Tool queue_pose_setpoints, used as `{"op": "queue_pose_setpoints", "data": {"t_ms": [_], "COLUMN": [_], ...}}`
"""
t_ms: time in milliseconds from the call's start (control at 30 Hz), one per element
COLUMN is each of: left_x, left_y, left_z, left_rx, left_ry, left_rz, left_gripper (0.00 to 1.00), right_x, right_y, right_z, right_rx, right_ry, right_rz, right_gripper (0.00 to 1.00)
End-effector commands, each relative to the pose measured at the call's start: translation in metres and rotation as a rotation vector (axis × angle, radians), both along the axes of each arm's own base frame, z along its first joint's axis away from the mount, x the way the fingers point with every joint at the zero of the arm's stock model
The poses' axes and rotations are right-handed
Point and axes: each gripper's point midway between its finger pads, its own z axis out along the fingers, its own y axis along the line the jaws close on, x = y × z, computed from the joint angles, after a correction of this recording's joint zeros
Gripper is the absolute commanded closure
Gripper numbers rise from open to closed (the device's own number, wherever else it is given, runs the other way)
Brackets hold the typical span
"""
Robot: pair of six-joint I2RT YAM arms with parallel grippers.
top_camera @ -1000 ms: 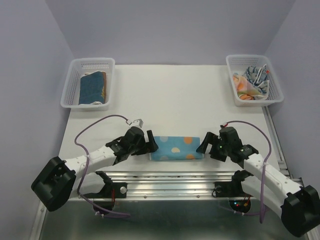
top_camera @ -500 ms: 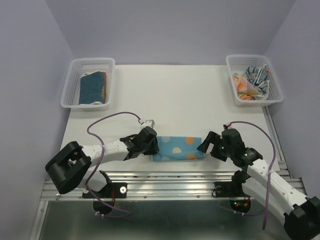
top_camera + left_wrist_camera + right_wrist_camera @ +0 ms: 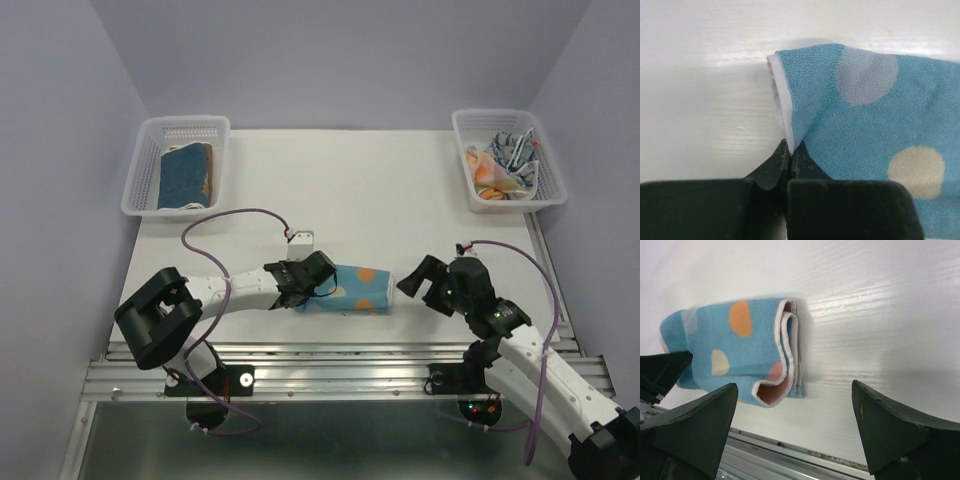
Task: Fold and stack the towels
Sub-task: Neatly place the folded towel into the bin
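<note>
Blue spotted towel (image 3: 358,288) sat pinched at its edge in our left pincer (image 3: 790,151), likely for stacking, while our right pincer (image 3: 413,284) gaped empty.

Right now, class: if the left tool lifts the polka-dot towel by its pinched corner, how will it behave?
Probably floppy: the polka-dot towel puckers where the left tool pinches it, so it should droop. Its folded layers gape at the other end, so they may fall open. The terry nap looks grippy; slipping seems unlikely.
</note>
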Motion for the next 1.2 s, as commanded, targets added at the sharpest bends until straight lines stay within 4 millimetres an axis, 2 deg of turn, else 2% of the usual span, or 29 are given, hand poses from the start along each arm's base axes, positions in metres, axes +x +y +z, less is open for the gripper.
{"op": "queue_pose_setpoints", "data": {"t_ms": [0,67,133,200,233,267,300,367,400,433,500,533,600,667,800,833,867,900,933,967,1033,1067,1100,1167], "left_x": [0.033,0.055,0.072,0.081,0.092,0.094,0.102,0.104,0.105,0.109,0.116,0.129,0.143,0.149,0.168,0.169,0.177,0.187,0.195,0.202,0.211,0.208,0.215,0.218], "left_y": [0.036,0.032,0.039,0.044,0.034,0.031,0.021,0.014,0.014,0.015,0.017,0.030,0.036,0.039,0.041,0.044,0.050,0.046,0.045,0.037,0.031,0.035,0.041,0.052], "left_z": [0.038,0.057,0.075,0.088,0.098,0.101,0.111,0.115,0.124,0.134,0.147,0.167,0.188,0.198,0.193,0.186,0.189,0.204,0.202,0.221,0.219,0.208,0.221,0.207], "left_rx": [0.199,0.222,0.283,0.398,0.374,0.427,0.414,0.448,0.462,0.525,0.510,0.502,0.446,0.500,0.597,0.614,0.624,0.641,0.646,0.621,0.679,0.709,0.769,0.845], "left_ry": [-0.182,-0.234,-0.283,-0.310,-0.361,-0.362,-0.416,-0.445,-0.473,-0.507,-0.547,-0.600,-0.655,-0.670,-0.643,-0.605,-0.598,-0.631,-0.623,-0.668,-0.645,-0.577,-0.567,-0.476], "left_rz": [0.093,0.054,0.057,-0.038,-0.076,-0.213,-0.260,-0.415,-0.464,-0.536,-0.588,-0.570,-0.619,-0.670,-0.785,-0.827,-0.832,-0.862,-0.877,-0.913,-1.022,-1.085,-1.072,-1.140], "left_gripper": [1.00,1.00,1.00,1.00,1.00,1.00,1.00,1.00,1.00,1.00,1.00,1.00,1.00,1.00,1.00,1.00,1.00,1.00,1.00,1.00,1.00,1.00,1.00,1.00], "right_x": [0.028,0.031,0.033,0.035,0.036,0.037,0.038,0.037,0.037,0.037,0.038,0.039,0.042,0.043,0.047,0.049,0.049,0.048,0.049,0.050,0.051,0.051,0.049,0.049], "right_y": [0.006,0.006,0.001,-0.001,-0.001,0.000,0.002,0.003,0.003,0.002,0.000,-0.003,-0.004,-0.008,-0.027,-0.032,-0.034,-0.038,-0.043,-0.045,-0.046,-0.047,-0.049,-0.056], "right_z": [0.044,0.052,0.052,0.051,0.049,0.049,0.048,0.044,0.042,0.039,0.034,0.032,0.034,0.037,0.038,0.040,0.040,0.041,0.041,0.042,0.044,0.044,0.043,0.043], "right_rx": [0.053,0.040,0.002,-0.014,-0.017,-0.013,-0.009,-0.018,-0.022,-0.031,-0.045,-0.054,-0.066,-0.088,-0.162,-0.179,-0.187,-0.194,-0.207,-0.205,-0.205,-0.209,-0.217,-0.240], "right_ry": [-0.155,-0.169,-0.165,-0.170,-0.171,-0.181,-0.183,-0.170,-0.163,-0.156,-0.145,-0.144,-0.152,-0.156,-0.158,-0.166,-0.165,-0.162,-0.166,-0.173,-0.176,-0.172,-0.157,-0.154], "right_rz": [-0.042,-0.037,-0.043,-0.047,-0.048,-0.045,-0.039,-0.024,-0.024,-0.025,-0.033,-0.046,-0.057,-0.064,-0.142,-0.170,-0.179,-0.195,-0.222,-0.237,-0.248,-0.248,-0.256,-0.291], "right_gripper": [0.00,0.00,0.00,0.00,0.00,0.00,0.00,0.00,0.00,0.00,0.00,0.00,0.00,0.00,0.00,0.00,0.00,0.00,0.00,0.00,0.00,0.00,0.00,0.00]}}
